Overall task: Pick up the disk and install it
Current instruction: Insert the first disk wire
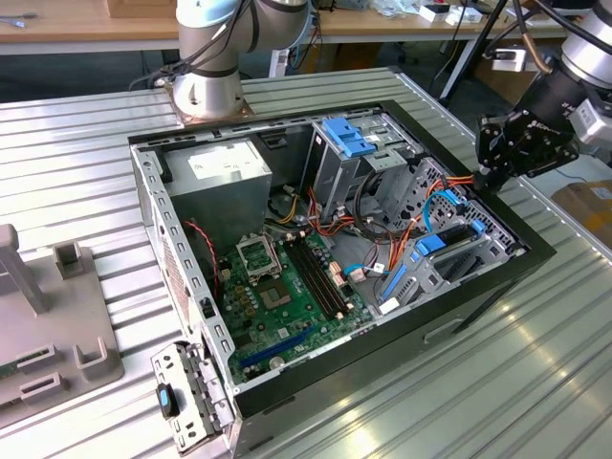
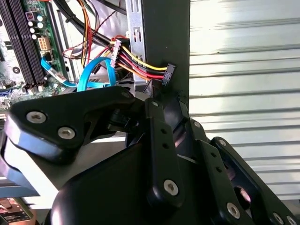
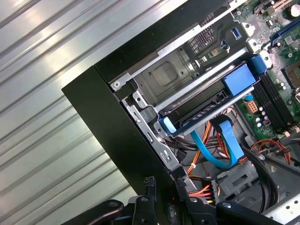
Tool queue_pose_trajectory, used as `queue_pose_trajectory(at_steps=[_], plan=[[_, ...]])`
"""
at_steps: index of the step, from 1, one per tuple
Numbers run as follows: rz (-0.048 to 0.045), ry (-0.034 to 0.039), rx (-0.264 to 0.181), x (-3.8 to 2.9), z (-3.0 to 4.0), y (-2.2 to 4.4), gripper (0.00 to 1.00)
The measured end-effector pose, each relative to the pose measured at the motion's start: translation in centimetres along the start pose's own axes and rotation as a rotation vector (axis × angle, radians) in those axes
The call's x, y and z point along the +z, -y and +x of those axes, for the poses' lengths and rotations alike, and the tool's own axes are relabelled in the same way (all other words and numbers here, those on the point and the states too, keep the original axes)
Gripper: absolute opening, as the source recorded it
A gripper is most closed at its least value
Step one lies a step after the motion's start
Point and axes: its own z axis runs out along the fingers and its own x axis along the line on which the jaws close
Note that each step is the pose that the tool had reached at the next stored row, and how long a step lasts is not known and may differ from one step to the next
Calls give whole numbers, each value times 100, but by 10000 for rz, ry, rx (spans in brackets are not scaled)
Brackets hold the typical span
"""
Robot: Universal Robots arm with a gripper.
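The disk [image 1: 442, 241] lies in a drive bay at the corner of the open computer case [image 1: 478, 316], on the exterior view's right. Its bright blue carrier rail [image 3: 208, 108] runs along its edge, and the metal bay frame covers most of its body. My black gripper [image 1: 490, 163] hangs just outside that corner, above the case wall and apart from the disk. In the first wrist view its fingertips [image 3: 149, 185] stand apart over the black case edge, the gripper mostly shut. The second wrist view shows the gripper [image 2: 140, 110] beside a bundle of power cables.
A tall metal bay topped by a blue bracket [image 1: 349, 139] stands at the back of the case, next to the power supply [image 1: 220, 177]. The motherboard [image 1: 277, 287] covers the floor. Blue and orange cables [image 3: 225, 145] loop near the disk. A grey fixture [image 1: 48, 325] sits on the ribbed table [image 1: 535, 382].
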Motion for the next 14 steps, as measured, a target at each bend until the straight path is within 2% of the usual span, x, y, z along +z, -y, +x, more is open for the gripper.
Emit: queue_pose_trajectory(at_steps=[2, 4, 9, 10, 14], plan=[[6, -9, -98, -1, -19, -8, 29], [12, -10, -134, 4, -43, 23, 29], [9, -12, -139, 2, -42, 23, 27], [9, -12, -139, 2, -42, 23, 20], [7, -13, -141, 2, -42, 23, 16]])
